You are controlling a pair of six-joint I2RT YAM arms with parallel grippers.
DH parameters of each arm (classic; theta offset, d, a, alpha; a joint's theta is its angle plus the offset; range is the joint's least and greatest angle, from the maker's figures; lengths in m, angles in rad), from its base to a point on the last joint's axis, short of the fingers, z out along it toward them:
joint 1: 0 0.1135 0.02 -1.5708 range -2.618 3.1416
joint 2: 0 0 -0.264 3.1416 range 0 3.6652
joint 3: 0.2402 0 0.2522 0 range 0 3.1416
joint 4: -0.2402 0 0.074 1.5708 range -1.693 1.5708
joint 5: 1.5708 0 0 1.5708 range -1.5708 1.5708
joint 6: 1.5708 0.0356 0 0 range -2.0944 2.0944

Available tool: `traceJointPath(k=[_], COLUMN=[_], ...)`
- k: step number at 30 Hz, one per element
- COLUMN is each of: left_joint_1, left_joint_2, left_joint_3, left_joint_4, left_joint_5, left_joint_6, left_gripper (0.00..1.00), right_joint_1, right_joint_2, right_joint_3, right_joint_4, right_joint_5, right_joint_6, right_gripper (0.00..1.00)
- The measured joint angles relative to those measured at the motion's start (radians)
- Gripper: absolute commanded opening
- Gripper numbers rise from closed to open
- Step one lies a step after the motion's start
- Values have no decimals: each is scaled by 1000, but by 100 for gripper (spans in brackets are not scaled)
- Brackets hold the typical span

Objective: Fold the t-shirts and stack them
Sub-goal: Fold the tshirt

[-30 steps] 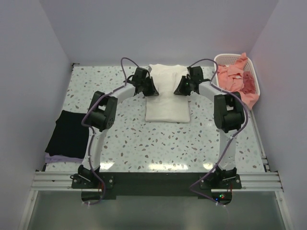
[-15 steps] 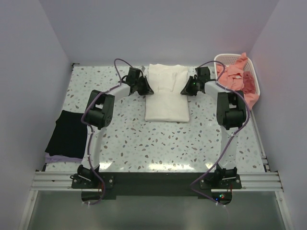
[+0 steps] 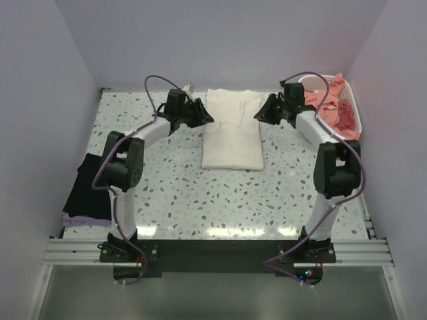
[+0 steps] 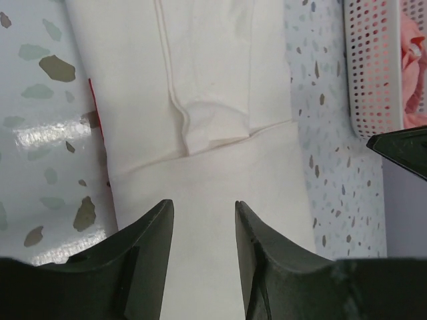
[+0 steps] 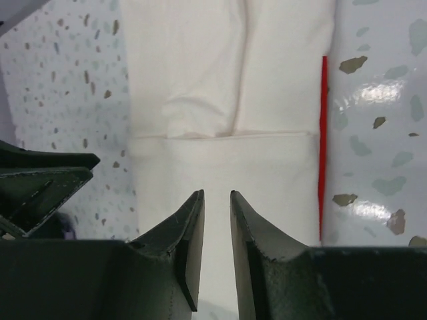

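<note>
The left gripper point(image 4: 202, 212) hangs above a folded cream-white t-shirt point(image 4: 213, 87), its dark fingers point(image 4: 148, 250) parted with nothing between them. The shirt lies flat on the speckled tabletop point(image 4: 40, 133), a thin red strip of print point(image 4: 92, 97) showing at its left edge. At upper right stands a white lattice basket point(image 4: 373, 67) holding salmon-pink cloth point(image 4: 415, 60).
</note>
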State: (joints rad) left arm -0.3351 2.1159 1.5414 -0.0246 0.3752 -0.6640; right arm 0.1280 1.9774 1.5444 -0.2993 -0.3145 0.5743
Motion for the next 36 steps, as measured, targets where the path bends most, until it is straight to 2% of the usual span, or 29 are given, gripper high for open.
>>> traceJointPath(k=[6, 10, 14, 19, 24, 27, 33, 36], left_joint_1=[-58, -138, -190, -191, -186, -182, -140, -101], left_joint_2=[-164, -186, -176, -164, -194, -212, -263, -303], left_joint_3=[-194, -312, -402, -482, -543, -571, -626, -670], left_joint_4=[103, 138, 145, 166, 204, 218, 218, 215], left_joint_5=[-10, -7, -1, -8, -17, -19, -25, -31], left_joint_6=[-63, -103, -125, -130, -137, -137, -137, -138], left_gripper=[34, 33, 31, 31, 31, 31, 35, 41], right_joint_1=[76, 142, 150, 122, 35, 16, 3, -5], right_joint_2=[-200, -227, -223, -218, -220, -247, -283, -305], right_joint_3=[-210, -369, -481, -565, -687, -700, -724, -737], right_joint_4=[128, 209, 226, 245, 255, 249, 227, 208], right_joint_5=[-53, -101, -124, -131, -163, -158, -129, -114], right_joint_6=[63, 119, 145, 140, 144, 133, 110, 99], right_gripper=[27, 27, 27, 27, 27, 27, 28, 28])
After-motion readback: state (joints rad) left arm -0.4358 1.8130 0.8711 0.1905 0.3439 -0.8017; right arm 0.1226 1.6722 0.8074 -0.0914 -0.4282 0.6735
